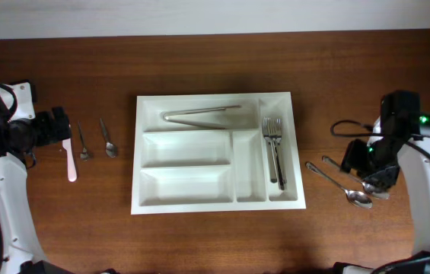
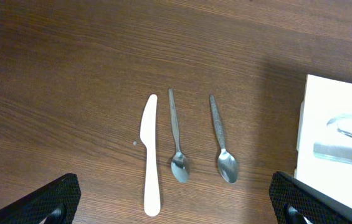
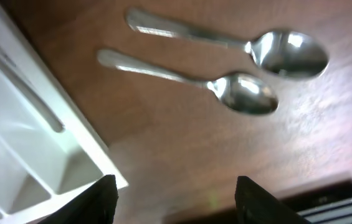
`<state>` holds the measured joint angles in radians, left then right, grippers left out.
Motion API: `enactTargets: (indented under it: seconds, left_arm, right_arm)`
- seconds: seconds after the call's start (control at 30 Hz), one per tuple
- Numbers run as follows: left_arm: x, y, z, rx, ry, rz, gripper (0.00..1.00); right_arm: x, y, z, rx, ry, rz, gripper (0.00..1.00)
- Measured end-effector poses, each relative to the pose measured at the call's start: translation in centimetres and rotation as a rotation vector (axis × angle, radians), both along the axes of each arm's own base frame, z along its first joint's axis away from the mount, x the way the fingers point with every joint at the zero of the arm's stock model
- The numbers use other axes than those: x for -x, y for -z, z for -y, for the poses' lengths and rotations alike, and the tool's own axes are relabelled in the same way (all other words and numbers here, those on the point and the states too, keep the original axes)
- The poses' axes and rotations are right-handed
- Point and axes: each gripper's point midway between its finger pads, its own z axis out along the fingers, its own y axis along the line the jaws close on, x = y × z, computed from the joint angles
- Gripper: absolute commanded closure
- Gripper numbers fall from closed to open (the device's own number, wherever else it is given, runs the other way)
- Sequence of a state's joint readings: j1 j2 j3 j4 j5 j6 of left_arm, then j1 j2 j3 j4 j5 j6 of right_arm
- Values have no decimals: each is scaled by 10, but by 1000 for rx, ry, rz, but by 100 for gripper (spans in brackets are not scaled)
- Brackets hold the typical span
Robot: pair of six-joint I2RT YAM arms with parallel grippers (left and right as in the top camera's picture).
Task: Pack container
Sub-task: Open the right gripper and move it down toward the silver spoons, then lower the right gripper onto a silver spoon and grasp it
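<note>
Two spoons (image 3: 244, 93) lie near the container (image 3: 95, 155) rim, bare table (image 3: 182, 155) between them.

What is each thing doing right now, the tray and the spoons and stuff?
Cutlery tray: flat on the table, three compartments empty.
Tongs: lying in its top compartment.
Forks: lying in its rightmost compartment.
White knife: on the table, unpacked.
Two teaspoons: beside the knife, unpacked.
Two large spoons: right of the tray, unpacked.
Left tool: open, empty.
Right tool: open, empty.
</note>
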<state>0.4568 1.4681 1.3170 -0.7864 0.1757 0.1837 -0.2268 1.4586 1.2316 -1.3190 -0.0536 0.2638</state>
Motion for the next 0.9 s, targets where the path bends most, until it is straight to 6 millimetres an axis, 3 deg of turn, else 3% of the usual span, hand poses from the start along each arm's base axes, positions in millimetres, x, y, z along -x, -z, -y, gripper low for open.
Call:
enactTargets:
  seconds: [0.17, 0.3, 0.5, 0.73, 0.9]
  left_arm:
    - [0, 0, 0, 0, 0, 0, 1]
    - [0, 0, 0, 0, 0, 0, 1]
    - [0, 0, 0, 0, 0, 0, 1]
    - [0, 0, 0, 0, 0, 0, 1]
    - [0, 0, 0, 0, 0, 0, 1]
  right_arm:
    - [6, 22, -1, -7, 72, -26, 38]
    - [7, 32, 3, 3, 186, -30, 20]
    - [12, 38, 40, 22, 497, -11, 27]
    - [50, 51, 95, 1, 831, -37, 35]
    - [61, 73, 104, -15, 899, -23, 35]
